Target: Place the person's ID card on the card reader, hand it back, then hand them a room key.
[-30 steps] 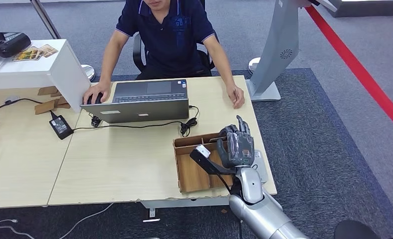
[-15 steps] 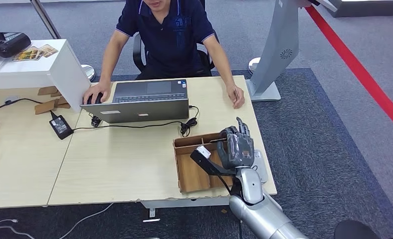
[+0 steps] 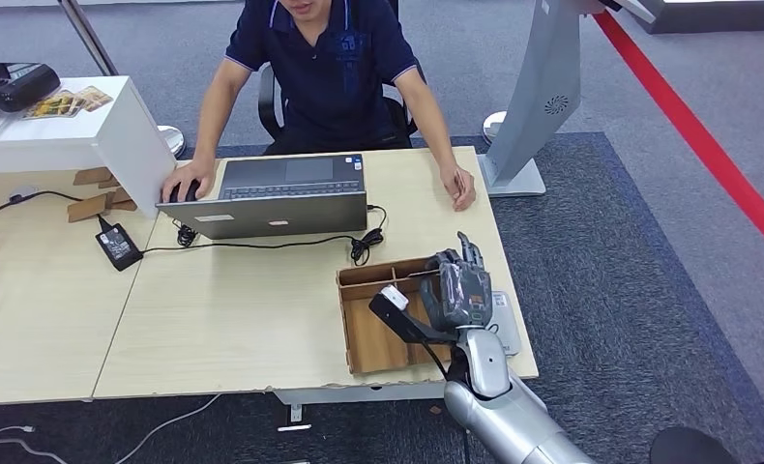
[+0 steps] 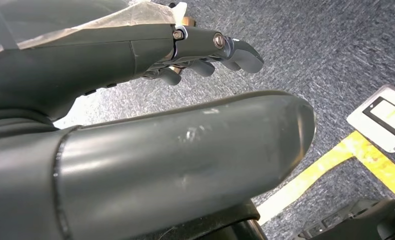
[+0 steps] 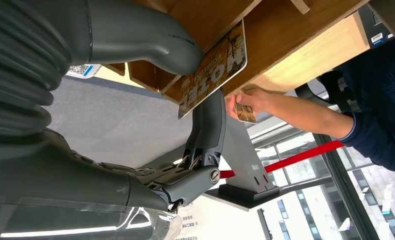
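Pinching a room key (image 5: 213, 71) between thumb and fingers (image 5: 208, 125), our right hand (image 3: 455, 288) hovers over the wooden tray (image 3: 364, 338) at the near right corner of the table (image 3: 233, 309). From the wrist camera we read "MOTEL" printed on the card, held edge-on over the tray's compartments, so we judge it is the key and not the ID. The tray seems to be our key store, kept close to this arm so a card can be lifted straight out of a slot.

Beside the tray, partly under our hand, lies a pale flat device (image 3: 502, 314); we take it for the card reader, though we can't be sure. Across the table the person (image 3: 330, 68) sits behind a laptop (image 3: 281, 193); one of their hands is on a mouse, the other hand (image 3: 458, 187) rests at the far edge near us and holds a small card (image 5: 244, 113), which we guess is the ID already returned.

Our left hand (image 4: 210, 47) hangs over carpet, fingers loosely apart and holding nothing, out of the way.

By our reckoning only the handover is left: carry the key across to that waiting hand without letting it slip from the pinch.
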Robot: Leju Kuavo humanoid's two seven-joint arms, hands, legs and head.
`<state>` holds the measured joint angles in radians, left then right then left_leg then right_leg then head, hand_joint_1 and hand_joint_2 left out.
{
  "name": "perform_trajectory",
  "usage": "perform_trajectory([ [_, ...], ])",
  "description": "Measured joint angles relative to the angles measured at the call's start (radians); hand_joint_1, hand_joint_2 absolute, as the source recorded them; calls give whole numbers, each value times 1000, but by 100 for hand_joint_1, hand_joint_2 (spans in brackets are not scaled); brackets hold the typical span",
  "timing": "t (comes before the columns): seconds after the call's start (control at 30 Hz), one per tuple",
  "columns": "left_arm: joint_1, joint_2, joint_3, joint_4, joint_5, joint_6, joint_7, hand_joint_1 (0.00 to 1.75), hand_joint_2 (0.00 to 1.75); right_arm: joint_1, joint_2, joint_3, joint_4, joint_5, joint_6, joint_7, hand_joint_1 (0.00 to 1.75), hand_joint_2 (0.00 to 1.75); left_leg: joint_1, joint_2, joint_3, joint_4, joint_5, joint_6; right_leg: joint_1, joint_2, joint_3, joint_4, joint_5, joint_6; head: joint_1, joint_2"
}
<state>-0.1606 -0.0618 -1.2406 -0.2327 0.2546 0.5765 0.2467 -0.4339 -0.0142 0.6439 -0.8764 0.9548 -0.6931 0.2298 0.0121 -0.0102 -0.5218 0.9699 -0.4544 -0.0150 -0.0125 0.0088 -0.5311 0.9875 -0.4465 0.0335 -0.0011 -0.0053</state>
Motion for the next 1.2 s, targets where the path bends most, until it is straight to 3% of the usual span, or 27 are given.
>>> perform_trajectory([
  [0.07, -1, 0, 0, 0, 0, 1, 0, 0, 0, 0, 1, 0, 4, -4, 0, 0, 79, 175, 0, 0, 0, 0, 0, 0, 0, 0, 0, 0, 0, 0, 0, 0],
  [0.13, -2, 0, 0, 0, 0, 1, -1, 0, 0, 0, 2, 0, 7, -7, 0, -1, 104, 175, 0, 0, 0, 0, 0, 0, 0, 0, 0, 0, 0, 0, 0, 0],
  [0.2, -2, 0, 0, 0, 0, 1, -1, 0, 0, 0, 4, 0, 11, -10, 0, -2, 153, 175, 0, 0, 0, 0, 0, 0, 0, 0, 0, 0, 0, 0, 0, 0],
  [0.27, -3, 0, 0, 0, 0, 1, -2, 0, 0, 0, 5, 0, 14, -14, 0, -4, 175, 175, 0, 0, 0, 0, 0, 0, 0, 0, 0, 0, 0, 0, 0, 0],
  [0.93, 0, -1, 0, 0, 2, 4, -6, 0, 0, 14, 11, -27, 17, 44, -2, -53, 175, 175, 0, 0, 0, 0, 0, 0, 0, 0, 0, 0, 0, 0, 0, 0],
  [1.2, 8, 0, 0, 0, 14, 5, -7, 0, 0, 35, 4, -80, -77, 74, -3, -48, 175, 175, 0, 0, 0, 0, 0, 0, 0, 0, 0, 0, 0, 0, 0, 0],
])
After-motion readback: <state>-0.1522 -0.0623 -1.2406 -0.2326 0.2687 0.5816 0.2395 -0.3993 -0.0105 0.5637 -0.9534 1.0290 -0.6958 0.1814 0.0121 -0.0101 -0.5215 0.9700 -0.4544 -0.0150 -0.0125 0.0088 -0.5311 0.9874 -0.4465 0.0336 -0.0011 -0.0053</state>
